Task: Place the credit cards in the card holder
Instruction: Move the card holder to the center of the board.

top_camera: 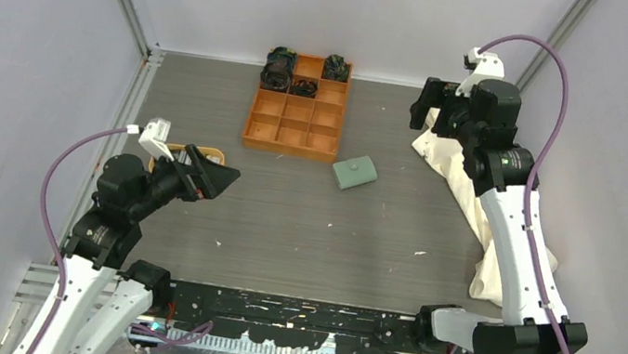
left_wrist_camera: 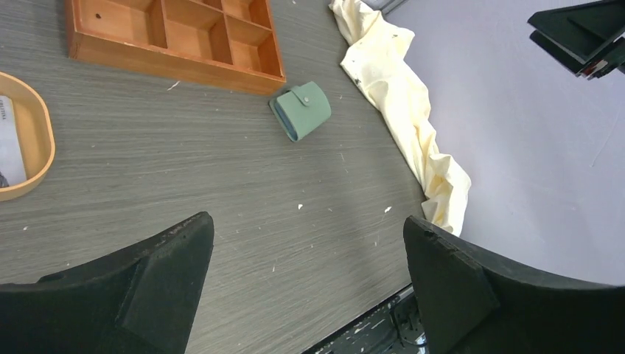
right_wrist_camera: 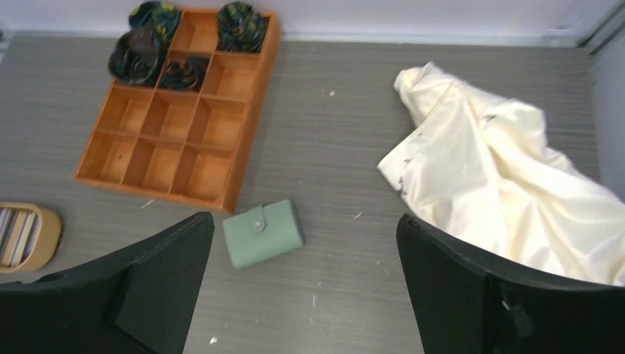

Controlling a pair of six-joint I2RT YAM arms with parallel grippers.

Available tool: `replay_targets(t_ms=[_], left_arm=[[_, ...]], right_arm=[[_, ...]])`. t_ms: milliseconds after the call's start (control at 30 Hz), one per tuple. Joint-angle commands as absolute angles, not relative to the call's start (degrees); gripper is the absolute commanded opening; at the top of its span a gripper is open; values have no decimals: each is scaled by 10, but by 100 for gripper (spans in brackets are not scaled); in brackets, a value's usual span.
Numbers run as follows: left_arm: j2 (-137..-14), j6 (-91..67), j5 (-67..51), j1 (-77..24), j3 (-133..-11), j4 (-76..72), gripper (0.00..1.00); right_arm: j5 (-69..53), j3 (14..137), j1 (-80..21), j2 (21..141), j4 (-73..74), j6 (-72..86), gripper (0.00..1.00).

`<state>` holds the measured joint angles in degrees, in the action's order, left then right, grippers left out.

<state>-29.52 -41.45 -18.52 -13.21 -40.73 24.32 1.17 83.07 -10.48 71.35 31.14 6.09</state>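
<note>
Grey table [top_camera: 285,220], card holder [top_camera: 354,173] lying diagonally

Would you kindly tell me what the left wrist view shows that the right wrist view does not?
Only the left wrist view: the open left gripper. Only the right wrist view: dark rolled bundles in the orange box's far compartments. Both: the shut card holder, orange box, cream cloth, and tan tray holding credit cards.
</note>
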Motion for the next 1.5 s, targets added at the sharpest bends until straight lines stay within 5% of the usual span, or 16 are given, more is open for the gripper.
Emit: replay_targets(t_ms=[0, 333, 633, 1067, 1467], left_arm=[[-289, -402, -202, -131, -418, 215, 100], [-312, -406, -114, -131, -308, 174, 94], [-423, -418, -48, -130, -241, 90, 90], [-660, -313, 59, -131, -409, 208, 64], [-779, -203, -66, -134, -520, 205, 51]], right_arm=[[-90, 835, -106, 697, 344, 70, 100], [-469, 646, -106, 702, 206, 42, 100], [-449, 657, -106, 792, 293, -46, 99], [-416, 670, -106, 818, 341, -89, 99], [-383, 668, -107, 825, 351, -127, 99]])
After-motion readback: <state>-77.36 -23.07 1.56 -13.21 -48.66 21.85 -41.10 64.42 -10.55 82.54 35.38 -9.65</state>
